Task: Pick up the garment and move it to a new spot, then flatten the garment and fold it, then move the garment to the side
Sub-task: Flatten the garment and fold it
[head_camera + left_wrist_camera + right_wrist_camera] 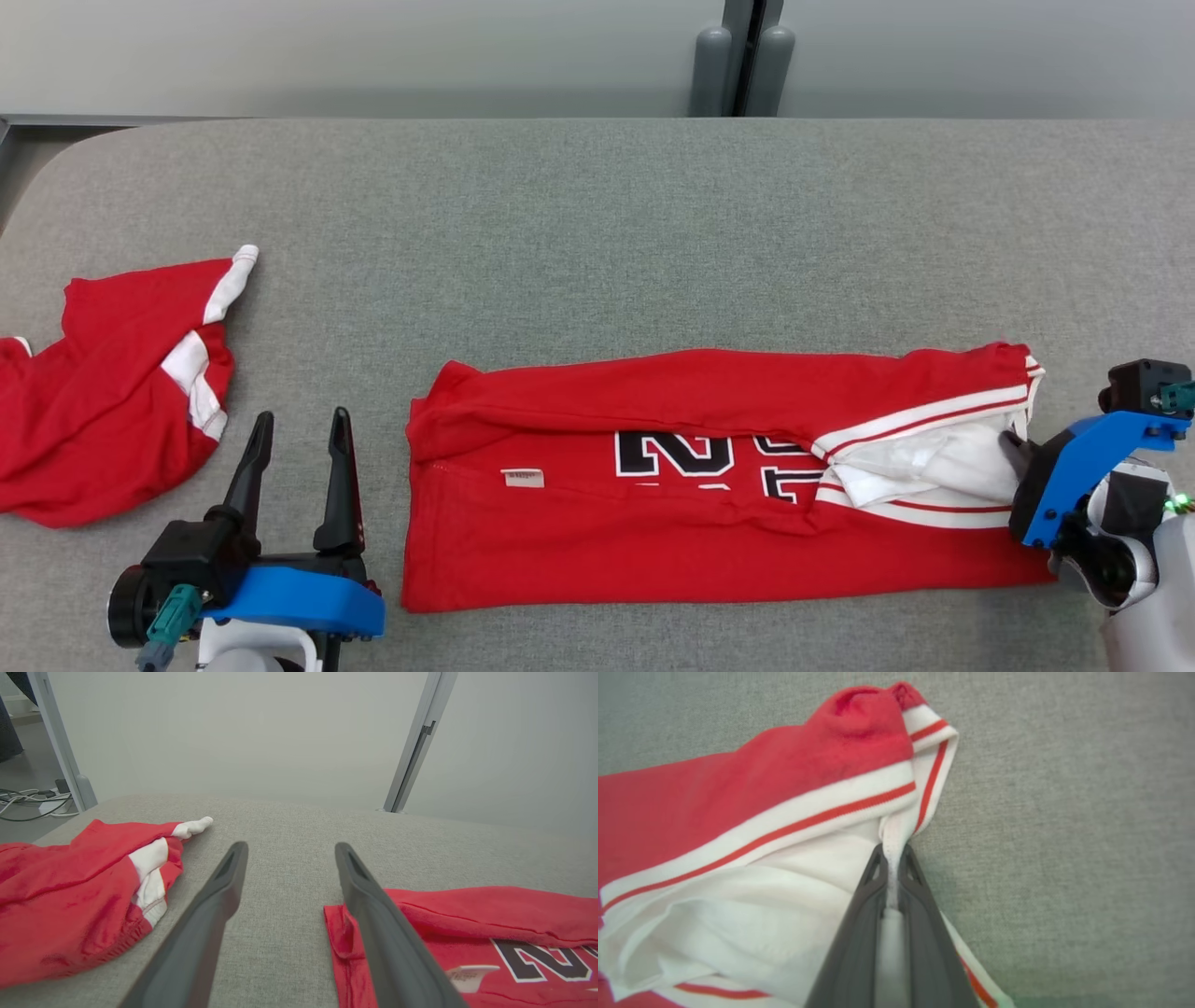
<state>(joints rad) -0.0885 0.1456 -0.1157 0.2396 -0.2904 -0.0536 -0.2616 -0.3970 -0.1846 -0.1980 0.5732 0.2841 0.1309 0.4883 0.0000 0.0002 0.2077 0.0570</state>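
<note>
Grey cloth-covered table (597, 205) before a pale wall (373, 47). Two red garments lie on it. One is a part-folded jersey (653, 551) with black numerals, stretched from six to four o'clock. At eight o'clock is a crumpled second garment (103, 420). Two arms: right jaws, at four o'clock, pinch the jersey's white striped trim; left jaws, at seven o'clock, stand open and empty. The jersey looks light, limp and slippery, and is probably best held by hems or corners.

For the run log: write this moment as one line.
jersey: folded lengthwise | right pincer: shut on its white trim | left pincer: open, empty | other red garment: crumpled, left
</note>
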